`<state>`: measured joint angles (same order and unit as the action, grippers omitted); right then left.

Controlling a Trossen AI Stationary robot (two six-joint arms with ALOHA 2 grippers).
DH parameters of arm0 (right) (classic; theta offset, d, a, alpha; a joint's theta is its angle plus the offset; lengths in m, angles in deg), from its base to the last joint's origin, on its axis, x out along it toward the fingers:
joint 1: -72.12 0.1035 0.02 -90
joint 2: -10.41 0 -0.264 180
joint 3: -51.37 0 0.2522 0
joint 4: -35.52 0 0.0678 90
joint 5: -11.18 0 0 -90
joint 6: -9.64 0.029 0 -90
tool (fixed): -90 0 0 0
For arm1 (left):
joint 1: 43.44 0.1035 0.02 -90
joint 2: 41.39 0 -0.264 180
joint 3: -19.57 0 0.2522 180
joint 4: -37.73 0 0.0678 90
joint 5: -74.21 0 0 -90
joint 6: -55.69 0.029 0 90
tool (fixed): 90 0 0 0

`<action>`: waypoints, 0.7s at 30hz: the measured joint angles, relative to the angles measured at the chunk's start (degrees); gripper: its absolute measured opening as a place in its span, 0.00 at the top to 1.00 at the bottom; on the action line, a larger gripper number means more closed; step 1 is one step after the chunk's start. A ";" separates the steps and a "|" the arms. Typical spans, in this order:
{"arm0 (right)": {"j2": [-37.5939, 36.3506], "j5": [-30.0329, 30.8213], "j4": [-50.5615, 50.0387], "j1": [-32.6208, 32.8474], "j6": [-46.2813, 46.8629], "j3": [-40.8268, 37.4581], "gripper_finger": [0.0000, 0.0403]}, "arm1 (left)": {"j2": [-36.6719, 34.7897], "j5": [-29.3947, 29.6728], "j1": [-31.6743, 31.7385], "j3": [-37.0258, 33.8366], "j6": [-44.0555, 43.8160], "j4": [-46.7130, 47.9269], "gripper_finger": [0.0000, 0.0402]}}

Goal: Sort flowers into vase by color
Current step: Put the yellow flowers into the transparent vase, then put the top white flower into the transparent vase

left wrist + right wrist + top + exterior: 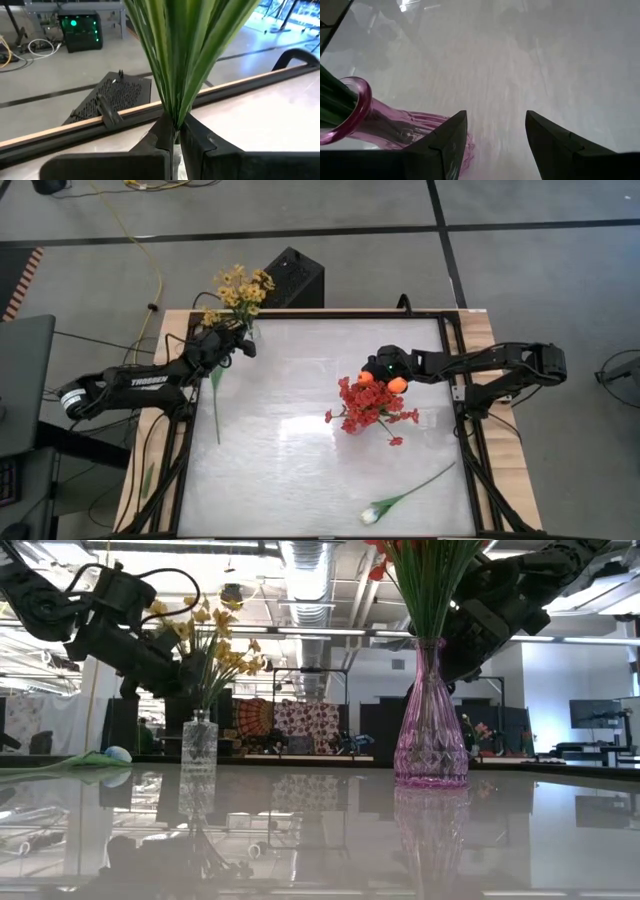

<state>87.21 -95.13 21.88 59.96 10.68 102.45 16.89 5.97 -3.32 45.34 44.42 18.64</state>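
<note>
A: Item one, left hand (243, 340)?
B: Upper left of the high frame, beside the clear vase (199, 748). Fingers (161, 137) pinched tight on a green stem (182, 60); its long leaves fan upward in the left wrist picture. In the high frame a green stalk (216, 402) lies loose on the surface below that hand.

A: Item two, clear vase contents?
B: Yellow small-blossom sprays (240, 290), standing upright in it. Left of centre in the low frame, upper left in the high one.

A: Item three, right hand (378, 366)?
B: Centre right of the high frame, above the pink vase (431, 720). Fingers (442, 145) stand apart with nothing between them; the vase's rim and neck show just beside one finger in the right wrist picture. Whether a finger touches the glass cannot be told.

A: Item four, pink vase contents?
B: Red clustered sprays (362, 410), plus orange tulips (397, 384) at the top edge of the bunch, just beside the right hand. Green stalks bundle down into the neck in the low frame.

A: Item five, loose stock?
B: Two flowers lying flat: one at the left, below the left hand, and a white tulip (371, 515), lower centre of the high frame, its stalk angled up to the right, well apart from both vases.

A: Off-surface items?
B: A black box (293, 278) on the floor above the surface's top edge; a yellow cable (150, 265) upper left.
</note>
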 joint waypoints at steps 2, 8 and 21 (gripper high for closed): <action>0.01 -0.01 0.00 0.00 0.00 0.00 0.43 | 0.82 0.04 0.00 0.01 0.02 -0.04 0.99; -0.01 -0.04 -0.11 0.01 0.00 0.00 0.43 | 2.62 -1.49 0.02 1.95 1.66 4.63 0.90; 0.00 -0.07 -1.71 0.02 0.02 0.00 0.43 | -2.22 -4.04 0.00 9.43 3.34 22.19 0.60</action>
<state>87.21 -95.20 20.17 59.98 10.70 102.45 14.67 1.94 -3.32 54.78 47.76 40.83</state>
